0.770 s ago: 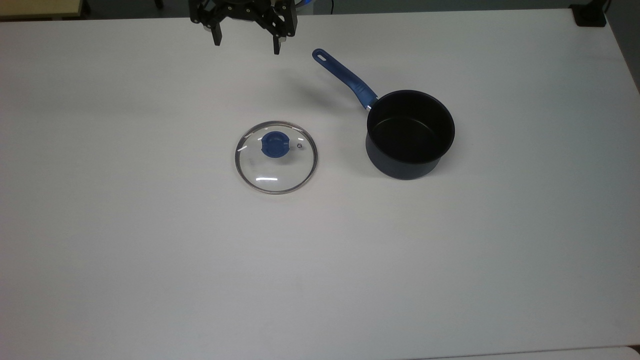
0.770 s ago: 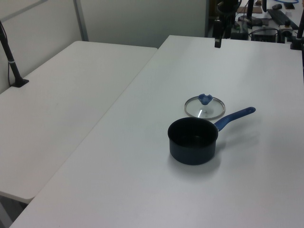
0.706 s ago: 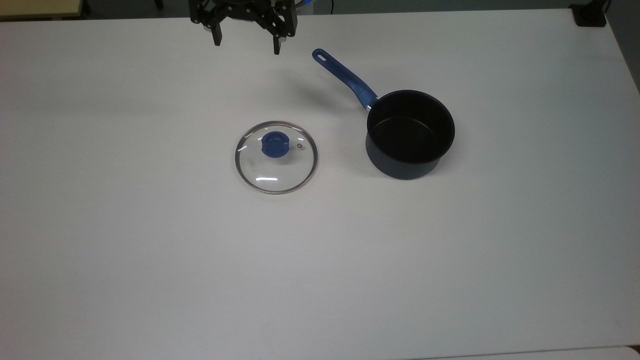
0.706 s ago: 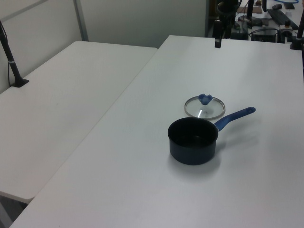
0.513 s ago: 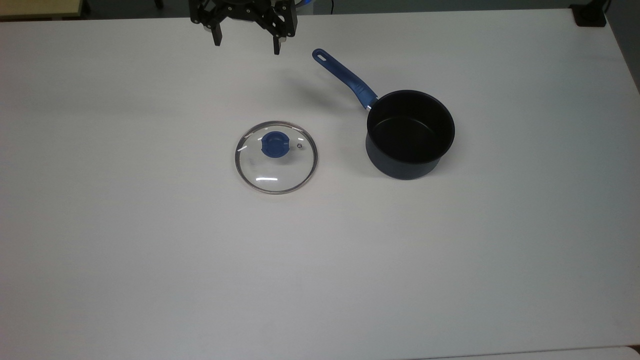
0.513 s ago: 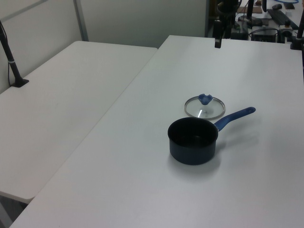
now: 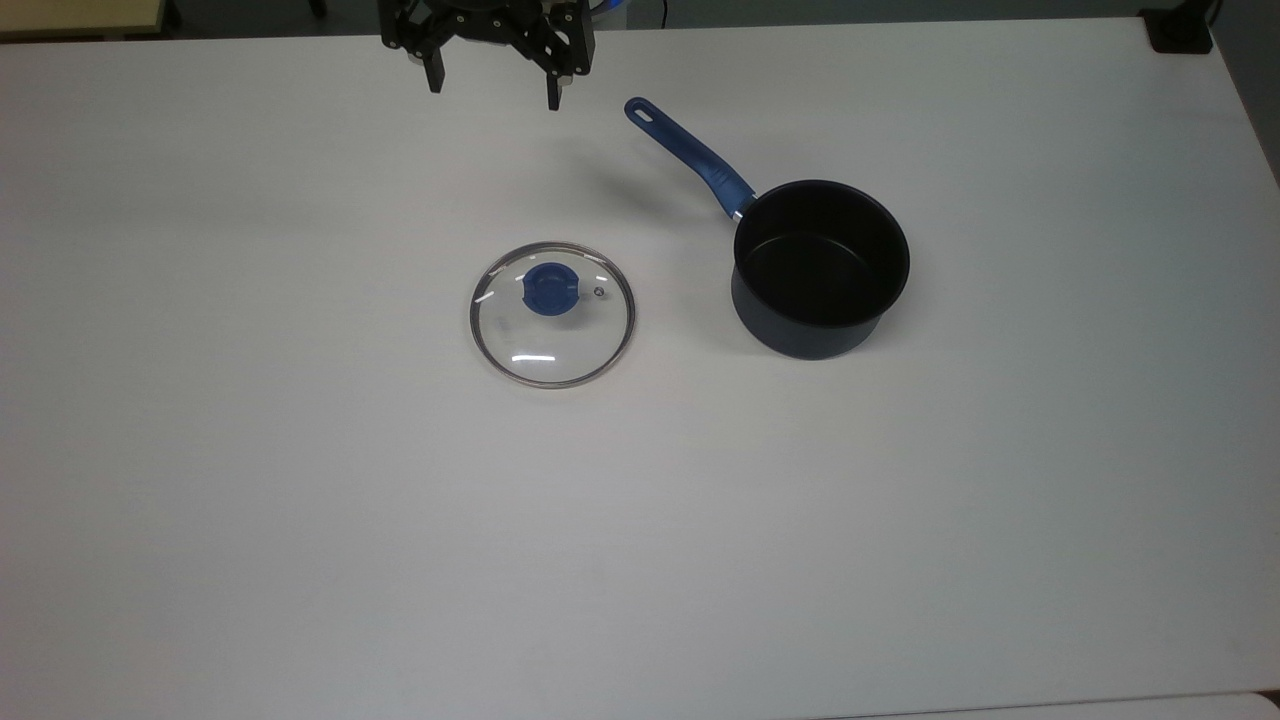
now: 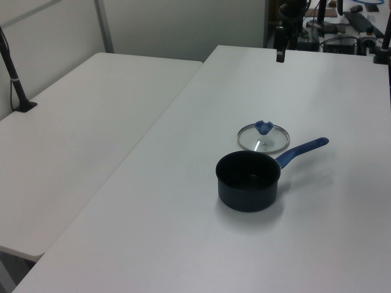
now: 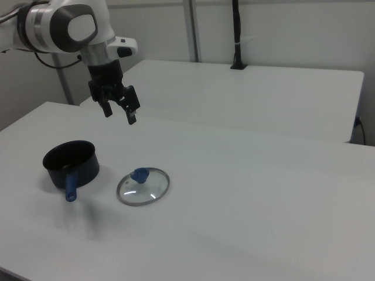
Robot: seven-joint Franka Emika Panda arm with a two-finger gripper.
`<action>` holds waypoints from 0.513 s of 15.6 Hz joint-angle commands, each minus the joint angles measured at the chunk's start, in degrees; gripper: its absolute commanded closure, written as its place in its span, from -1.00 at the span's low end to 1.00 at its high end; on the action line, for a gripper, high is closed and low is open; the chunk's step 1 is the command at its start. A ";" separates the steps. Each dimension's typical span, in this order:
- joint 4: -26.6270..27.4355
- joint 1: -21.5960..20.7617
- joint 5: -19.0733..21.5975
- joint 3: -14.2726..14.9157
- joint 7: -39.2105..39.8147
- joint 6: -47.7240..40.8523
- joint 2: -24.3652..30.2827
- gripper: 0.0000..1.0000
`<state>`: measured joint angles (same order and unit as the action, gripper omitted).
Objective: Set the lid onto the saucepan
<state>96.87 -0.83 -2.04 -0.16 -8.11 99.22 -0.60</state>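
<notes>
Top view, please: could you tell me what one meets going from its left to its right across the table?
Black two-finger end effector → round clear glass lid with a blue knob → dark navy saucepan with a long blue handle.

Two white tables point(image 8: 91, 116) stand side by side before pale walls point(image 9: 281, 29).

Top view looks straight down on the table point(image 7: 300, 550). Left and right views look obliquely from opposite table edges. All three share the lid point(image 7: 552, 314) and the saucepan point(image 7: 820, 268).

End effector point(image 7: 492, 92) upper body cropped, top view.
</notes>
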 commanded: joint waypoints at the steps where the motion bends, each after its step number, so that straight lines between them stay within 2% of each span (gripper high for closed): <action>1: 1.22 -0.05 0.02 -0.10 1.43 -0.60 0.78 -1.00; 8: 3.76 0.13 -0.77 -0.10 5.91 4.83 -0.18 -1.00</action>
<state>97.65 -0.83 -2.11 -0.17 -5.08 100.07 -1.05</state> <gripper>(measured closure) 0.000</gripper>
